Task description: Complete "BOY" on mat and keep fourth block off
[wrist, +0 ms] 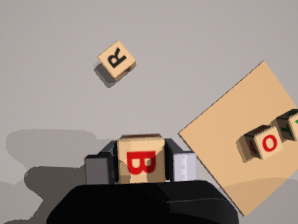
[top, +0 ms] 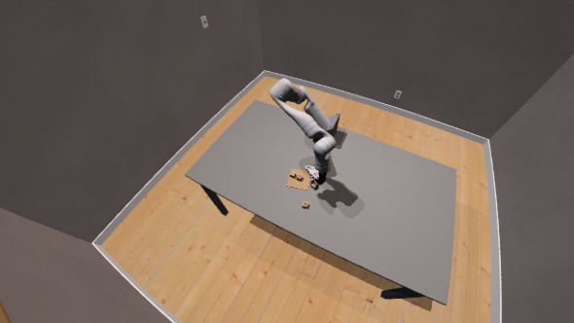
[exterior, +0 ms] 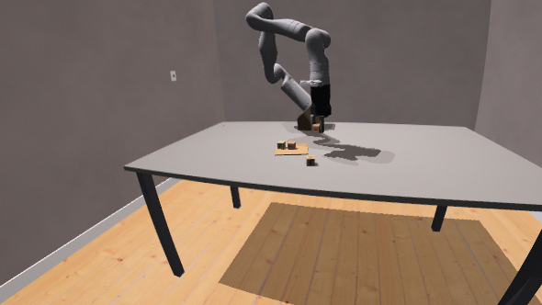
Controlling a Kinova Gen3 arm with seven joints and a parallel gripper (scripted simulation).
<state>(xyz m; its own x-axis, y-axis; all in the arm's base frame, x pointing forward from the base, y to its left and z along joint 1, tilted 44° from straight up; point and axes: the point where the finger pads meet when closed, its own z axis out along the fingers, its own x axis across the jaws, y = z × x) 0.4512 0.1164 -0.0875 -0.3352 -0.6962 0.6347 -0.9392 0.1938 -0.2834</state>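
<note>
My gripper (wrist: pixel 141 153) (exterior: pixel 317 123) (top: pixel 315 181) is shut on a wooden block with a red B (wrist: pixel 140 157) (exterior: pixel 316 128) (top: pixel 314 185). It holds the block a little above the grey table, just beside the tan mat (wrist: pixel 222 132) (exterior: pixel 301 148) (top: pixel 293 184). On the mat stand a block with a red O (wrist: pixel 265 143) and, touching it, a block with a green letter (wrist: pixel 292 123), cut off by the edge of the wrist view. They also show in the exterior view as two blocks (exterior: pixel 281 145) (exterior: pixel 291 145). A block with a black R (wrist: pixel 116 62) (exterior: pixel 310 160) (top: pixel 304 204) lies off the mat.
The grey table (exterior: pixel 413 161) (top: pixel 389 219) is wide, and the mat lies near its middle. The arm's base (exterior: pixel 303 120) stands behind the mat. The arm's shadow falls to the right of the mat.
</note>
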